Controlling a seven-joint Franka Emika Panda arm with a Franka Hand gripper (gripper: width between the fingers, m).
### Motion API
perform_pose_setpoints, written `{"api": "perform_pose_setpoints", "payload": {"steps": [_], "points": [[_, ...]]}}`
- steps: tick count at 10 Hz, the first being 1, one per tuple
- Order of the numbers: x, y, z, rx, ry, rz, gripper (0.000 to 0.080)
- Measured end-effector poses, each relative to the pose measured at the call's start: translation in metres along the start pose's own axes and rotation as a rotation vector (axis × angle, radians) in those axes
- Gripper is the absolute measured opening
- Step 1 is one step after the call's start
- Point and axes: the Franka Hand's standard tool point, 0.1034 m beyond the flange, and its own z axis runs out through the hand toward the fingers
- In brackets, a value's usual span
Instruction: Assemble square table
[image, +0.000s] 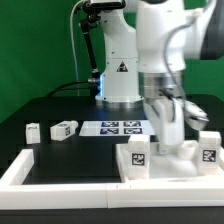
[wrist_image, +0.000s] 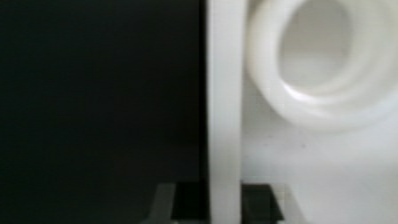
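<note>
The square table top (image: 168, 165) lies at the exterior view's right, pushed against the white border rail. Two white tagged legs (image: 137, 153) (image: 209, 152) stand upright at its near corners. Two more legs (image: 33, 131) (image: 63, 128) lie loose on the black table at the exterior view's left. My gripper (image: 172, 135) reaches down onto the top between the upright legs. In the wrist view the top's raised rim (wrist_image: 222, 90) runs straight between my fingers, with a round socket (wrist_image: 329, 70) beside it. My gripper (wrist_image: 221, 198) is closed on the rim, dark pads (wrist_image: 263, 200) against both sides.
The marker board (image: 115, 127) lies flat in front of the arm's base (image: 120, 85). White border rails (image: 60, 192) run along the front and the exterior view's left side (image: 18, 165). Green backdrop behind.
</note>
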Motion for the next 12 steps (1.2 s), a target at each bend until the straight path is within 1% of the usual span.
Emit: {"api": "perform_pose_setpoints", "payload": {"steps": [1, 2, 3, 4, 7, 8, 9, 10, 12], "points": [[0.021, 0.008, 0.0, 0.036, 0.017, -0.054, 0.0067], [0.04, 0.013, 0.0, 0.073, 0.028, -0.097, 0.0066], [0.047, 0.014, 0.0, 0.078, 0.017, -0.13, 0.0066], [0.045, 0.014, 0.0, 0.078, 0.015, -0.138, 0.0066], [0.048, 0.015, 0.0, 0.073, 0.023, -0.373, 0.0066], [0.063, 0.019, -0.001, 0.06, 0.001, -0.488, 0.0066], [0.079, 0.02, -0.003, 0.059, -0.016, -0.531, 0.0066], [0.085, 0.022, -0.002, 0.056, -0.031, -0.579, 0.0066], [0.085, 0.023, -0.002, 0.051, -0.023, -0.685, 0.0066]]}}
